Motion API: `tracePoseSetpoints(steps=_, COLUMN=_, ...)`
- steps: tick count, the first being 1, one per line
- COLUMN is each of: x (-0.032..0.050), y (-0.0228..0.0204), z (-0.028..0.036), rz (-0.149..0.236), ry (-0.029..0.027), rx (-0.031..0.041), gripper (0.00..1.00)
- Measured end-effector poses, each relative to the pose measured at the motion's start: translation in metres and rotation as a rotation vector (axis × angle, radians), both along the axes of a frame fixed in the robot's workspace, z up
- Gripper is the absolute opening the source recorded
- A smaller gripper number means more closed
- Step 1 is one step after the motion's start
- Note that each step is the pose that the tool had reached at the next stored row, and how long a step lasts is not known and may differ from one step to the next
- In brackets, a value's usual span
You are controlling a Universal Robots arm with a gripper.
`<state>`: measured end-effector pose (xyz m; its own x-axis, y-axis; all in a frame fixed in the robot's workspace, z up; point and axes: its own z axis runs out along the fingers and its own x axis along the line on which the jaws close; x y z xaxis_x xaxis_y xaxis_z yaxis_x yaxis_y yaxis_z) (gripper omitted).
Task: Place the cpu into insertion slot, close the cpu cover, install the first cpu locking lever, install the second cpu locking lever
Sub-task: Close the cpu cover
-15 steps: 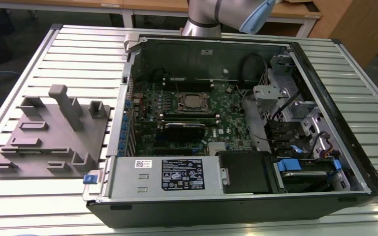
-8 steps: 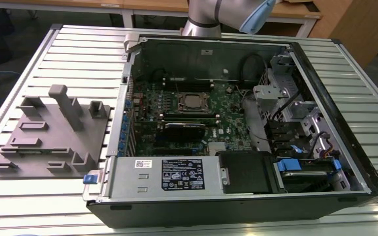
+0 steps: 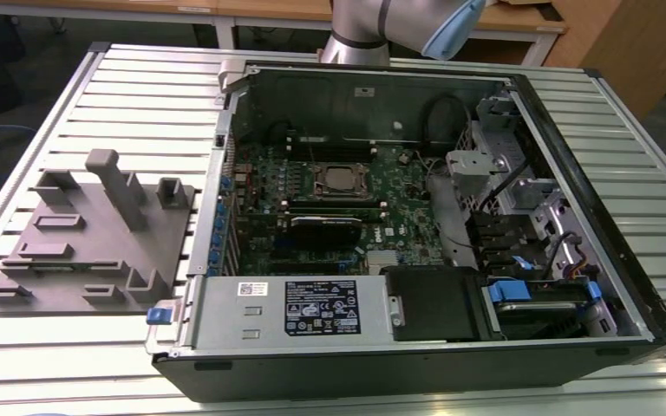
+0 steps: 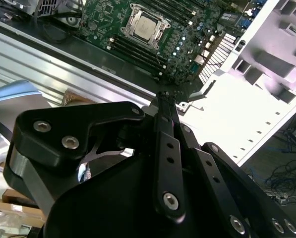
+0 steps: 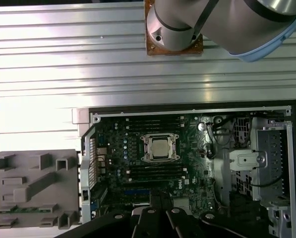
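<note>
The cpu (image 3: 336,179) lies flat in the insertion slot (image 3: 359,184) on the green board inside the open computer case. Its dull silver top also appears in both wrist views (image 4: 144,26) (image 5: 160,148). The cpu cover (image 5: 146,148) lies down around the chip as a silvery frame (image 4: 160,22). I cannot tell how the locking levers stand. My gripper (image 4: 164,98) hangs well above the case's wall, apart from the slot, and its black fingers (image 5: 155,210) are shut together with nothing between them.
The case (image 3: 610,260) rests on a slatted metal table (image 3: 79,355). A grey moulded fixture (image 3: 90,234) lies on the exterior view's left. Inside the case are a black card (image 3: 327,230), a power supply (image 3: 298,308) and a drive cage (image 3: 519,199).
</note>
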<state>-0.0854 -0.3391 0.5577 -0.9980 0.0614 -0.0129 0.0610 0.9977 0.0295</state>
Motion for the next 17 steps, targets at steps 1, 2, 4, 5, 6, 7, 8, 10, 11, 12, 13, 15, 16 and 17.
tracePoseSetpoints(steps=1, x=0.0, y=0.0, z=-0.0003, rz=0.0, ry=0.0001, rx=-0.0001, gripper=0.1)
tracePoseSetpoints(steps=2, x=0.0, y=0.0, z=-0.0007, rz=0.0, ry=0.0001, rx=-0.0001, gripper=0.1)
tracePoseSetpoints(steps=4, x=0.0, y=0.0, z=-0.0018, rz=0.0, ry=0.0001, rx=-0.0001, gripper=0.1)
tracePoseSetpoints(steps=5, x=0.0, y=0.0, z=-0.0024, rz=0.0, ry=0.0001, rx=-0.0001, gripper=0.1)
tracePoseSetpoints(steps=6, x=0.0, y=0.0, z=-0.003, rz=0.0, ry=0.0001, rx=-0.0001, gripper=0.1)
tracePoseSetpoints(steps=7, x=0.0, y=0.0, z=-0.0037, rz=0.0, ry=0.0, rx=-0.0001, gripper=0.1)
tracePoseSetpoints(steps=8, x=0.0, y=0.0, z=-0.0044, rz=0.0, ry=0.0, rx=0.0, gripper=0.1)
tracePoseSetpoints(steps=10, x=0.0, y=0.0, z=-0.0059, rz=0.0, ry=0.0, rx=0.0, gripper=0.1)
tracePoseSetpoints(steps=11, x=0.0, y=0.0, z=-0.0067, rz=0.0, ry=0.0, rx=0.0, gripper=0.1)
tracePoseSetpoints(steps=12, x=0.0, y=0.0, z=-0.0076, rz=0.0, ry=0.0001, rx=-0.0001, gripper=0.1)
tracePoseSetpoints(steps=13, x=0.0, y=0.0, z=-0.0085, rz=0.0, ry=0.0001, rx=-0.0001, gripper=0.1)
tracePoseSetpoints(steps=15, x=0.0, y=0.0, z=-0.0104, rz=0.0, ry=0.0001, rx=-0.0001, gripper=0.1)
tracePoseSetpoints(steps=16, x=0.0, y=0.0, z=-0.0113, rz=0.0, ry=0.0001, rx=-0.0001, gripper=0.1)
tracePoseSetpoints(steps=17, x=0.0, y=0.0, z=-0.0123, rz=0.0, ry=0.0, rx=0.0, gripper=0.1)
